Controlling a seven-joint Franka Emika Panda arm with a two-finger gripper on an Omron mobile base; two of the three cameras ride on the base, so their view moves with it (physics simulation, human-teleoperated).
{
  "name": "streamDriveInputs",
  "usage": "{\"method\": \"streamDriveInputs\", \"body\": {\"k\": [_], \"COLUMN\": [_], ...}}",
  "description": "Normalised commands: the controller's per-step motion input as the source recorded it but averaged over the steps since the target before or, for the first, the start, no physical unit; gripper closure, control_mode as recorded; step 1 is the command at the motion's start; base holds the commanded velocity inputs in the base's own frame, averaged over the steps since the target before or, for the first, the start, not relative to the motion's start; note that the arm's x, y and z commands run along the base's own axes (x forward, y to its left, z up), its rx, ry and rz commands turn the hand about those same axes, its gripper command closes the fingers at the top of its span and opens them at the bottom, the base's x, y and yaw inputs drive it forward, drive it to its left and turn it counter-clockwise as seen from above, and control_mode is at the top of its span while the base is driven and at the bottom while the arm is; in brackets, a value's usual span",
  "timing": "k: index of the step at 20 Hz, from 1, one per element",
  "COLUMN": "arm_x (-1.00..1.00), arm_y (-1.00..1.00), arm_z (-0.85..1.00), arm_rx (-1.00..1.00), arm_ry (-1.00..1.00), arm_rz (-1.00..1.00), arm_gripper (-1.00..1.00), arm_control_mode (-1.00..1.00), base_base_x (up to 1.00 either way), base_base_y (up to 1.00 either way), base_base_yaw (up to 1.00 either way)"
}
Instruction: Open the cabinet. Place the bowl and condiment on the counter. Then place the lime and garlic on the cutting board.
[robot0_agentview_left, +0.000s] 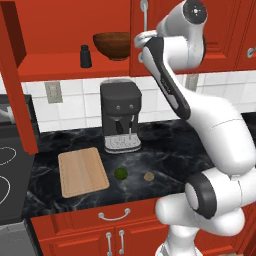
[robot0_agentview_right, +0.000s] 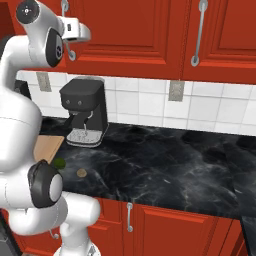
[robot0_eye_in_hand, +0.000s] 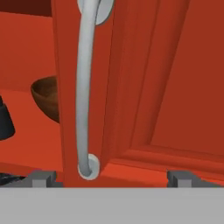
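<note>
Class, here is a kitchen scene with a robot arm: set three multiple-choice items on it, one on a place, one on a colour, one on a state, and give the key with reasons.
1. Where is the bowl?
A. on the cutting board
B. on the cabinet shelf
C. on the stove

2. What colour is the lime?
A. dark green
B. yellow
C. white

3. How does the cabinet stand?
A. both doors shut
B. left door open
C. both doors removed

Key:
1 B, it sits on the red shelf beside the condiment.
2 A, a dark green ball lies on the counter near the garlic.
3 B, the left door is swung out and the shelf shows, while the gripper faces the right door's handle.
</note>
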Motion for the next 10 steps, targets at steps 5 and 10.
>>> {"method": "streamDriveInputs", "body": {"k": [5,10], "arm_x": [0.33,0.30], "arm_y": [0.01,0.00], "arm_z": [0.00,0.00], "arm_rx": [-0.03,-0.03], "arm_ry": [0.00,0.00], "arm_rz": [0.00,0.00], "arm_gripper": [-1.00,-1.00], "arm_control_mode": [-1.00,-1.00], "base_base_x": [0.00,0.00], "base_base_y": [0.00,0.00], "base_base_yaw": [0.00,0.00]}}
